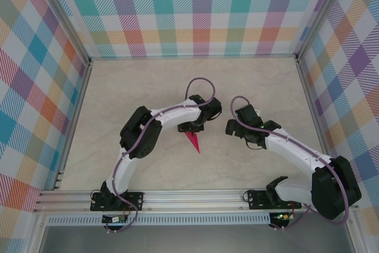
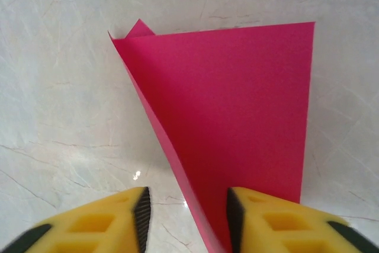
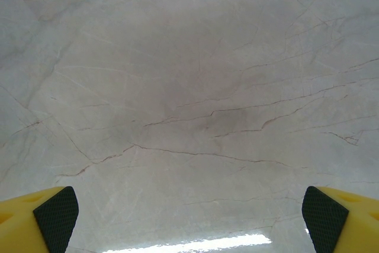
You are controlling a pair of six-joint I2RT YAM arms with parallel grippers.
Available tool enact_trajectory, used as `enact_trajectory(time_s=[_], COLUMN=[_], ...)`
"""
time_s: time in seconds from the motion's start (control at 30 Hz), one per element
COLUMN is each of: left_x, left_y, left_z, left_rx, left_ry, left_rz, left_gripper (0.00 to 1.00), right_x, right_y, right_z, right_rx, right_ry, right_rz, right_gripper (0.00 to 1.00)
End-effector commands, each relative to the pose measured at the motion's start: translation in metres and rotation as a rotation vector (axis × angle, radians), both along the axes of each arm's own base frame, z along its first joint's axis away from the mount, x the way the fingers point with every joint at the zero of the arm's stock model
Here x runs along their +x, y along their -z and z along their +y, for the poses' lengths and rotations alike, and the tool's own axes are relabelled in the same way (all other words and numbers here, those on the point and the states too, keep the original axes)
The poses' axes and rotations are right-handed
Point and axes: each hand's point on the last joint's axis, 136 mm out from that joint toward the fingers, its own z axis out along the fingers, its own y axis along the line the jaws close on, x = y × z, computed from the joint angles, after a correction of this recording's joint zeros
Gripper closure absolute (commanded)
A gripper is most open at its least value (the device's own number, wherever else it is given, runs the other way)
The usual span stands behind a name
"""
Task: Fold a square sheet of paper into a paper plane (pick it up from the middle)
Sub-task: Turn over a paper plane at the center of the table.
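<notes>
The magenta-pink paper [image 1: 193, 141] lies on the marble table as a folded, pointed dart shape, its tip toward the near edge. In the left wrist view the paper [image 2: 237, 105] is a long triangle with a small corner poking out at its far end. My left gripper [image 2: 186, 217] straddles its folded edge partway along. The folded edge runs between the yellow fingers [image 2: 118, 223], close against the right pad, with a gap to the left pad. From above, the left gripper [image 1: 192, 128] sits over the paper's wide end. My right gripper [image 1: 231, 127] hovers to the right, and in its wrist view the right gripper [image 3: 189, 211] is wide open over bare table.
The marble tabletop [image 1: 118, 93] is walled by checked panels [image 1: 195, 10] at the back and both sides. An aluminium rail [image 1: 189, 197] runs along the near edge by the arm bases. The two wrists stand close together at the table's middle.
</notes>
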Motion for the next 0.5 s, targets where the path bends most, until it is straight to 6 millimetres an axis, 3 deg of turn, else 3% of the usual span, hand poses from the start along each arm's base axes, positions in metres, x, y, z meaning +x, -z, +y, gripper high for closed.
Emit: enact_trajectory(time_s=[0.0,0.07,0.17,0.27,0.47], left_x=[-0.005,-0.007,-0.010,-0.010,-0.010], left_y=[-0.017,-0.016,-0.016,-0.023,-0.028], left_z=[0.004,0.001,0.001,0.001,0.004], left_rx=[-0.011,-0.035,-0.064,-0.087,-0.096], left_ry=[0.000,0.003,-0.002,0.000,-0.010], left_rz=[-0.020,-0.017,-0.024,-0.042,-0.060], left_gripper=[0.75,0.81,0.81,0.73,0.76], right_x=[-0.003,-0.003,-0.003,-0.003,-0.003], right_y=[-0.001,-0.001,-0.001,-0.001,0.003], right_z=[-0.007,-0.008,-0.008,-0.007,-0.006], right_rx=[-0.008,-0.011,-0.007,-0.001,-0.003], right_ry=[0.033,0.043,0.048,0.047,0.046], right_rz=[0.007,0.011,0.013,0.015,0.031], right_gripper=[0.00,0.00,0.00,0.00,0.00])
